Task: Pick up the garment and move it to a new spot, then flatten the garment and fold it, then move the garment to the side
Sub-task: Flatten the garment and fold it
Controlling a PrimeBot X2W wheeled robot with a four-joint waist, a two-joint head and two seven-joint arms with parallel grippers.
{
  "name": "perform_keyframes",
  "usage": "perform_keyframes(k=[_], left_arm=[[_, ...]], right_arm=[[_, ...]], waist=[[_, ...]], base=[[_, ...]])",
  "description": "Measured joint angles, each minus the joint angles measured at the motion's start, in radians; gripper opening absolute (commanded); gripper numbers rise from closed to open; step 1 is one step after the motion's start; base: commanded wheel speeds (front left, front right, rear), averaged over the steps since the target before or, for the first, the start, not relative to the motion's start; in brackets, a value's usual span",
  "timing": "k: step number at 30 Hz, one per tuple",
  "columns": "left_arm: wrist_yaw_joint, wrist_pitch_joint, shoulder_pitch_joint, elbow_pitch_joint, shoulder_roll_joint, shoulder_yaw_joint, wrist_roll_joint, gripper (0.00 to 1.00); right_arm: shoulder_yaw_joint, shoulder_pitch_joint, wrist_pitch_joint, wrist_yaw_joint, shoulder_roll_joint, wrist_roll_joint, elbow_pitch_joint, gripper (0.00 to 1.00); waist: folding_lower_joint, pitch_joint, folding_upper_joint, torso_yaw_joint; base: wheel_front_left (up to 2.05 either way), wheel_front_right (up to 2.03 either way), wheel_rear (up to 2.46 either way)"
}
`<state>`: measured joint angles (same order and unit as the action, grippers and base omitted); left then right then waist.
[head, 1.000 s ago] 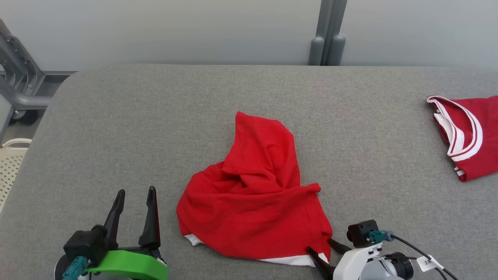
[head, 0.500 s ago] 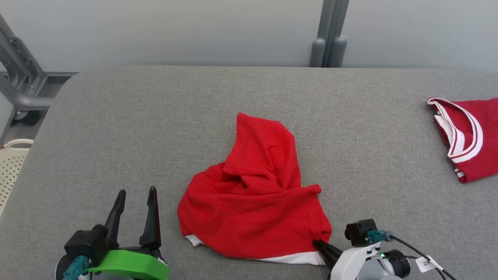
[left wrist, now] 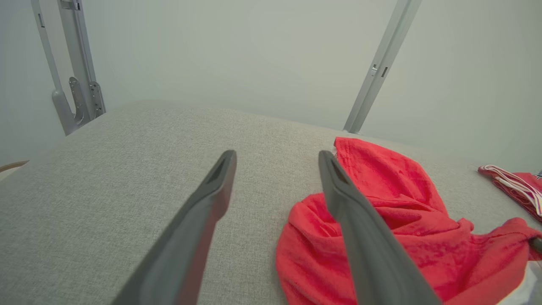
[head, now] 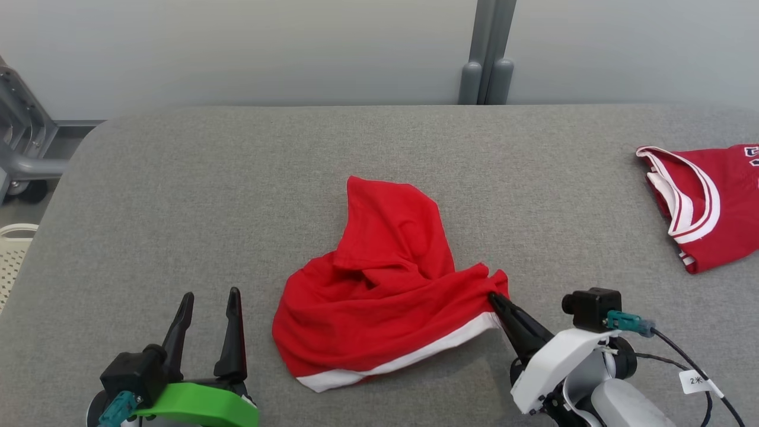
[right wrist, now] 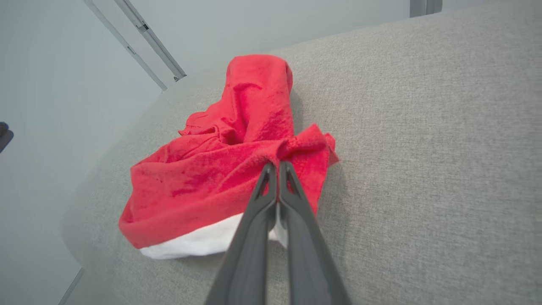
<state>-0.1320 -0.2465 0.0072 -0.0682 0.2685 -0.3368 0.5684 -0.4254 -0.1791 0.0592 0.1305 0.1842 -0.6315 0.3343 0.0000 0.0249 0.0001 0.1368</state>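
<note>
The garment (head: 385, 284) is a crumpled red piece with a white hem, lying mid-table. My right gripper (head: 493, 298) is shut on its right corner, which is pulled up and bunched at the fingertips. In the right wrist view the two fingers meet at the gripper tip (right wrist: 277, 164) with the red cloth (right wrist: 220, 169) pinched between them. My left gripper (head: 210, 296) stands open over bare table to the left of the garment, nothing between its fingers. Its own view shows the left gripper (left wrist: 275, 159) with the garment (left wrist: 394, 220) to its right.
A second red garment (head: 705, 204) with white-striped trim lies at the table's right edge. A grey metal frame (head: 24, 148) and a pale perforated basket (head: 12, 255) stand off the left side. A grey post (head: 486, 65) rises behind the grey table (head: 207, 196).
My right gripper has shut on the garment's right corner and lifted it up and back, dragging the white hem into a slant. The head camera has shifted slightly. The left arm has stayed put.
</note>
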Motion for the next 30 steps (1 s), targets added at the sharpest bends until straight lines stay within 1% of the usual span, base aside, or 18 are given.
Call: perform_keyframes(k=[2, 6, 14, 16, 22, 27, 30], left_arm=[[0.0, 0.0, 0.0, -0.001, 0.0, -0.002, 0.0, 1.0], [0.0, 0.008, -0.001, -0.007, 0.001, -0.007, 0.003, 1.0], [0.005, 0.018, -0.002, -0.021, 0.001, -0.019, 0.007, 1.0], [0.006, 0.02, -0.003, -0.024, 0.002, -0.021, 0.007, 1.0], [0.008, 0.025, -0.005, -0.027, 0.006, -0.026, 0.008, 1.0], [0.008, 0.03, -0.006, -0.027, 0.007, -0.032, 0.01, 1.0], [0.008, 0.034, -0.006, -0.027, 0.009, -0.034, 0.011, 1.0]], right_arm=[[0.015, -0.004, 0.002, 0.0, 0.0, -0.009, -0.001, 0.0], [0.08, -0.016, 0.021, 0.0, -0.012, -0.037, 0.012, 0.0], [0.16, -0.034, 0.04, 0.0, -0.023, -0.02, 0.093, 0.0], [0.194, -0.044, 0.062, 0.0, -0.024, 0.0, 0.128, 0.0], [0.313, -0.078, 0.121, 0.0, -0.054, 0.054, 0.246, 0.0], [0.431, -0.097, 0.153, 0.0, -0.086, 0.133, 0.36, 0.0], [0.478, -0.112, 0.162, 0.0, -0.103, 0.182, 0.412, 0.0]], waist=[[0.0, 0.0, 0.0, -0.003], [0.0, 0.003, 0.0, -0.006], [0.0, 0.006, 0.0, -0.002], [0.0, 0.006, 0.0, -0.001], [0.0, 0.005, 0.0, 0.003], [0.0, 0.003, 0.0, 0.007], [0.0, 0.002, 0.0, 0.005]], base=[[0.0, 0.0, 0.0], [0.0, 0.0, 0.0], [0.0, 0.0, 0.0], [0.0, 0.0, 0.0], [0.0, 0.0, 0.0], [0.0, 0.0, 0.0], [0.0, 0.0, 0.0]])
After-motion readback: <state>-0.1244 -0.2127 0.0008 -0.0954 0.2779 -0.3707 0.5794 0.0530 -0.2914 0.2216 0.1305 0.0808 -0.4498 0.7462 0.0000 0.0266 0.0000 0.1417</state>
